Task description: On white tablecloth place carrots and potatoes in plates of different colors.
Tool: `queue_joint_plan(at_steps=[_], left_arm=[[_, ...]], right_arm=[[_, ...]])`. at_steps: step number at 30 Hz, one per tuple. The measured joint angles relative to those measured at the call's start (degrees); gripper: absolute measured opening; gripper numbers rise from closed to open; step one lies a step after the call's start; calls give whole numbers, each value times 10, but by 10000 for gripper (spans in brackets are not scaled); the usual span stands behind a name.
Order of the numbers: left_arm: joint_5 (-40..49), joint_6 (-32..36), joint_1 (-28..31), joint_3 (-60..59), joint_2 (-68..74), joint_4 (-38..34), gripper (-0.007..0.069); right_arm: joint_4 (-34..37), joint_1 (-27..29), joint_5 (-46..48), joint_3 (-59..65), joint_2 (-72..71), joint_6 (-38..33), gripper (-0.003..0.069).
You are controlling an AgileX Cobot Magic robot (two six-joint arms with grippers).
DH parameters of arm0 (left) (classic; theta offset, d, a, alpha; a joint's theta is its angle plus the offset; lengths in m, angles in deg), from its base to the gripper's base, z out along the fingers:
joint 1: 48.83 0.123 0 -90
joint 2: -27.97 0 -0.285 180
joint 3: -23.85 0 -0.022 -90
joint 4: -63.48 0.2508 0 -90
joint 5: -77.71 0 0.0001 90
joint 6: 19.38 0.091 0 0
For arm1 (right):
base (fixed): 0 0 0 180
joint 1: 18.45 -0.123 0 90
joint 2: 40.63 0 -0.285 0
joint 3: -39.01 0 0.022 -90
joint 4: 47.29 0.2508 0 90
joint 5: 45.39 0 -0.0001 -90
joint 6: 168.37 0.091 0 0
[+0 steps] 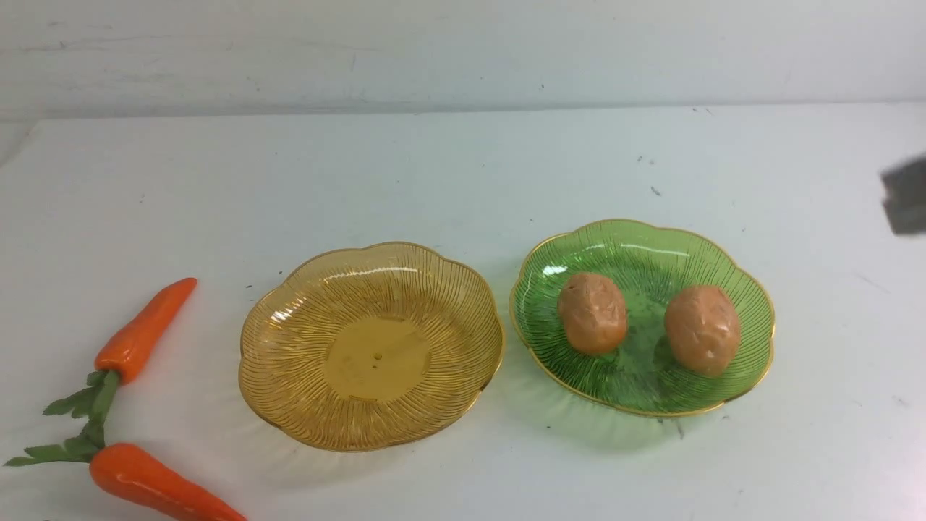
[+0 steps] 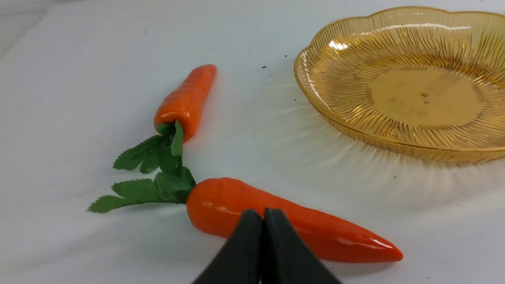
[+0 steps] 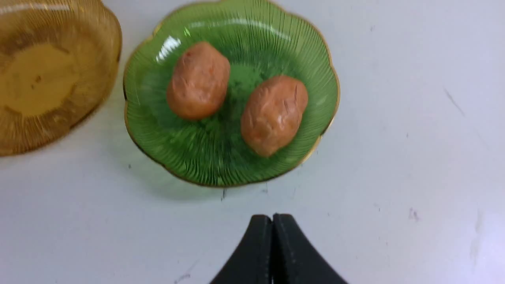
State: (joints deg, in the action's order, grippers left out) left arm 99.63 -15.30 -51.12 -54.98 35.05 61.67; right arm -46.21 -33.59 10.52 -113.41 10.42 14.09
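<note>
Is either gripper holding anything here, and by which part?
Nothing is held: the left gripper and right gripper are both shut on nothing.

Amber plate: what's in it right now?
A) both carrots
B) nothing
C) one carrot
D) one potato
B: the amber plate holds nothing. The far carrot and the near carrot lie on the white tablecloth to its left, and the left potato and the right potato sit in the green plate.
</note>
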Motion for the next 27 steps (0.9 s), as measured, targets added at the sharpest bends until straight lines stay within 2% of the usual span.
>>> queue_joint_plan(at_steps=[2, 6, 10, 19, 25, 27], left_arm=[[0, 0, 0, 0, 0, 0, -13], [0, 0, 0, 0, 0, 0, -13], [0, 1, 0, 0, 0, 7, -13], [0, 15, 0, 0, 0, 52, -13], [0, 13, 0, 0, 0, 52, -13], [0, -1, 0, 0, 0, 26, -13]], right_arm=[[6, 0, -94, 86, -91, 8, -15], [22, 0, -199, 181, -181, 11, -15], [30, 0, -259, 245, -244, 11, -15], [30, 0, -288, 276, -289, 11, -15], [23, 0, -291, 276, -289, 11, -15], [17, 0, -292, 276, -289, 11, -15]])
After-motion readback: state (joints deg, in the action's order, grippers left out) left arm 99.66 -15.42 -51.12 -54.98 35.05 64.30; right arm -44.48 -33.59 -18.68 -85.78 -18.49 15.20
